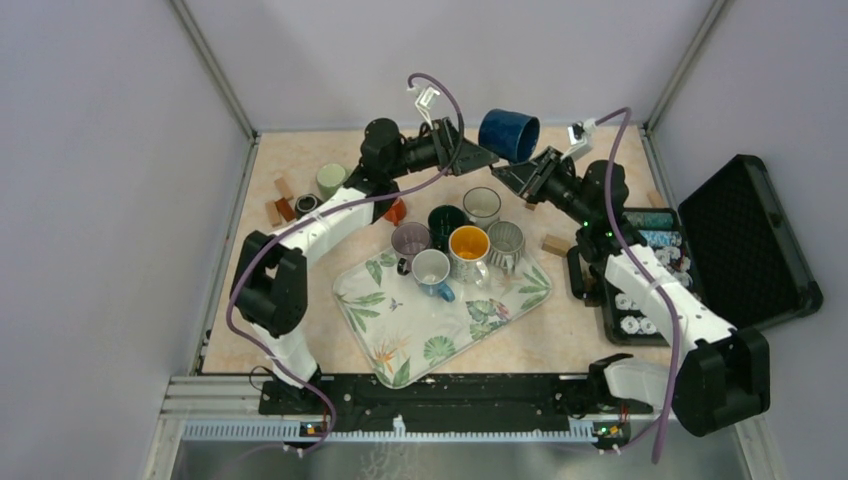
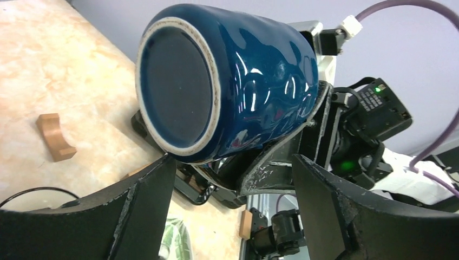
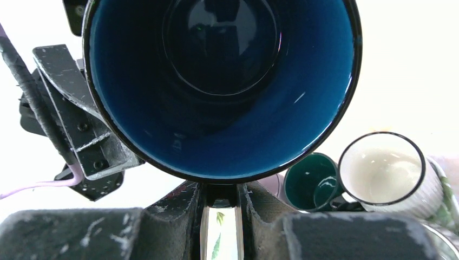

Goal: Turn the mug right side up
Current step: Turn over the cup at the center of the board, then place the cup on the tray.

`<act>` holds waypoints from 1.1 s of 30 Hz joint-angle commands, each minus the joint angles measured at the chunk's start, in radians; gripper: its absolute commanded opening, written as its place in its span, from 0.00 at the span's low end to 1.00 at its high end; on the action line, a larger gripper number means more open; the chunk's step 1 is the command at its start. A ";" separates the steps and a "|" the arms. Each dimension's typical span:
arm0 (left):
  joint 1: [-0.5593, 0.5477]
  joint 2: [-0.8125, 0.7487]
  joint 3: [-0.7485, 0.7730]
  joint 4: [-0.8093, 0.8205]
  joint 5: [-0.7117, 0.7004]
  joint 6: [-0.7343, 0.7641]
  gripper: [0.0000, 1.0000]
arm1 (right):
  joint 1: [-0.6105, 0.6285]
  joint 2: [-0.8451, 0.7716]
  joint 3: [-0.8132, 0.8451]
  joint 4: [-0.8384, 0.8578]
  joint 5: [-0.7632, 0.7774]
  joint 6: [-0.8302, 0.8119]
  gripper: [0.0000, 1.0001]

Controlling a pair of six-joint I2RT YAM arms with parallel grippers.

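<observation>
I am holding the blue mug (image 1: 509, 133) up in the air at the upper middle of the overhead view, above the far part of the table (image 1: 290, 330) and behind the leaf-patterned tray (image 1: 375, 300). My right pincer (image 1: 514, 170) is pinching the mug's handle. In the right wrist view its two fingers (image 3: 184, 203) are pressing together at the bottom centre, with the mug's open mouth (image 3: 222, 86) filling the upper frame and facing that camera. The mug is lying on its side, not upright.

My left pincer (image 1: 476, 152) is standing open. In the left wrist view its tips are sitting wide apart at the lower left and lower right, and the mug's unglazed base (image 2: 176, 84) is facing that camera in the upper centre, beyond the tips. I cannot tell whether the left tip is brushing the mug's lower edge.

Several other mugs are standing mouth-up on the tray's far end, among them an orange-lined mug (image 1: 468, 243). An open black case (image 1: 750, 240) is lying at the right edge.
</observation>
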 commanded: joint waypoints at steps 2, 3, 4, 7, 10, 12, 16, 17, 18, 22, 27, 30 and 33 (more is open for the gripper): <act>-0.003 -0.089 -0.009 -0.081 -0.056 0.133 0.86 | 0.018 -0.080 0.107 -0.034 0.054 -0.104 0.00; -0.003 -0.093 -0.012 -0.086 -0.059 0.138 0.86 | 0.019 -0.087 0.111 -0.050 0.062 -0.112 0.00; -0.003 -0.096 -0.016 -0.094 -0.064 0.146 0.88 | 0.018 -0.092 0.114 -0.068 0.069 -0.119 0.00; -0.003 -0.111 -0.025 -0.124 -0.080 0.178 0.91 | 0.019 -0.113 0.124 -0.128 0.091 -0.150 0.00; -0.003 -0.125 -0.026 -0.167 -0.097 0.216 0.94 | 0.022 -0.135 0.133 -0.191 0.108 -0.174 0.00; -0.002 -0.136 -0.027 -0.199 -0.109 0.239 0.98 | 0.021 -0.150 0.143 -0.250 0.126 -0.187 0.00; -0.003 -0.168 -0.033 -0.275 -0.141 0.295 0.98 | 0.024 -0.187 0.162 -0.396 0.158 -0.222 0.00; -0.003 -0.179 -0.038 -0.290 -0.150 0.306 0.98 | 0.024 -0.204 0.167 -0.439 0.170 -0.231 0.00; -0.003 -0.188 -0.041 -0.306 -0.157 0.318 0.98 | 0.025 -0.213 0.173 -0.479 0.179 -0.243 0.00; -0.003 -0.219 -0.049 -0.366 -0.185 0.356 0.98 | 0.026 -0.251 0.200 -0.678 0.215 -0.279 0.00; -0.003 -0.255 -0.057 -0.421 -0.212 0.395 0.98 | 0.026 -0.300 0.208 -0.879 0.262 -0.304 0.00; -0.003 -0.274 -0.062 -0.448 -0.215 0.407 0.98 | 0.026 -0.321 0.200 -0.976 0.279 -0.308 0.00; -0.002 -0.301 -0.063 -0.490 -0.228 0.444 0.98 | 0.027 -0.334 0.184 -1.046 0.294 -0.307 0.00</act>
